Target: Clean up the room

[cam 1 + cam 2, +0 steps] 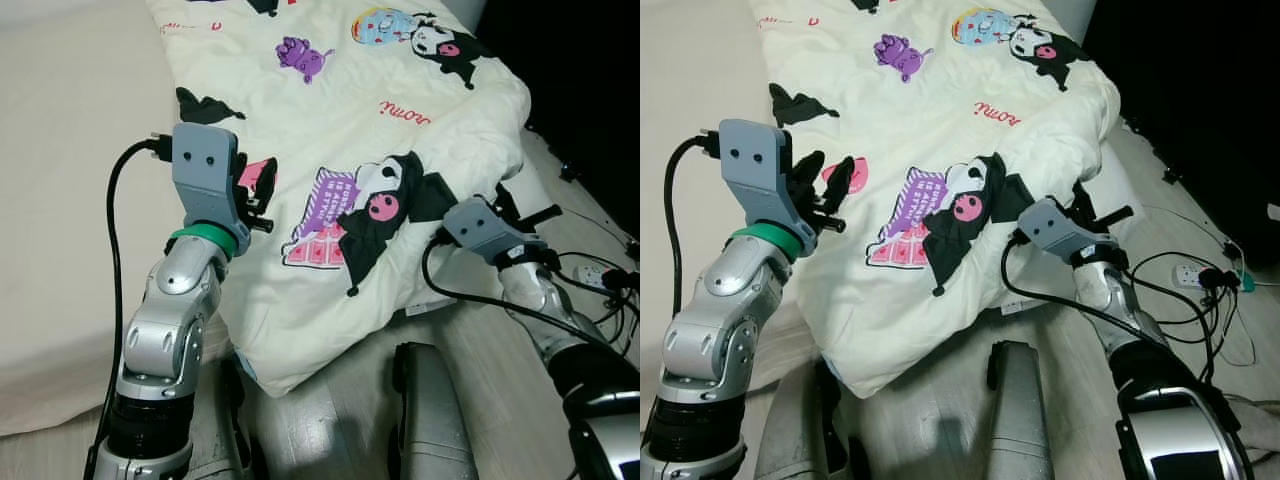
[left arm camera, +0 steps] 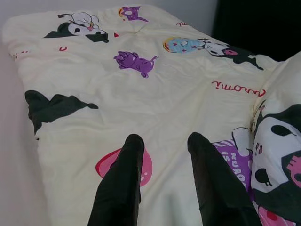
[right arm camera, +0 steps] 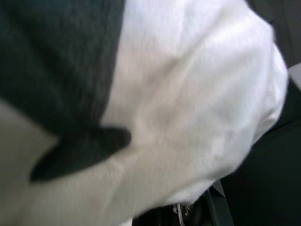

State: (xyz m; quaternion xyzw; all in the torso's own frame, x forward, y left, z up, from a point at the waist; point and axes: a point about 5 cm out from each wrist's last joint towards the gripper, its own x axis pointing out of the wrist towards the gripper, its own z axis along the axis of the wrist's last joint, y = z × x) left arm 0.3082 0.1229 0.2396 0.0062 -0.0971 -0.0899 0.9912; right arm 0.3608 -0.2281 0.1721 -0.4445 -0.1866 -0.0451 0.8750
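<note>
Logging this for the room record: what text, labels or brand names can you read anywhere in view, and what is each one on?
"omi": end of a red script word printed on the cream blanket, upside down in the head views; its first letters are unclear.
Lettering on the purple panel beside the black-hooded cartoon character: "IN STYLE" at the end; the rest is unclear.
Small red marks near the blanket's far edge: too blurred to read.
Nothing readable on the left gripper or right gripper.

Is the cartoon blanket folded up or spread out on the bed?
Spread out. The blanket lies open across the bed, its cartoon pictures showing, one corner hanging over the edge.
</note>
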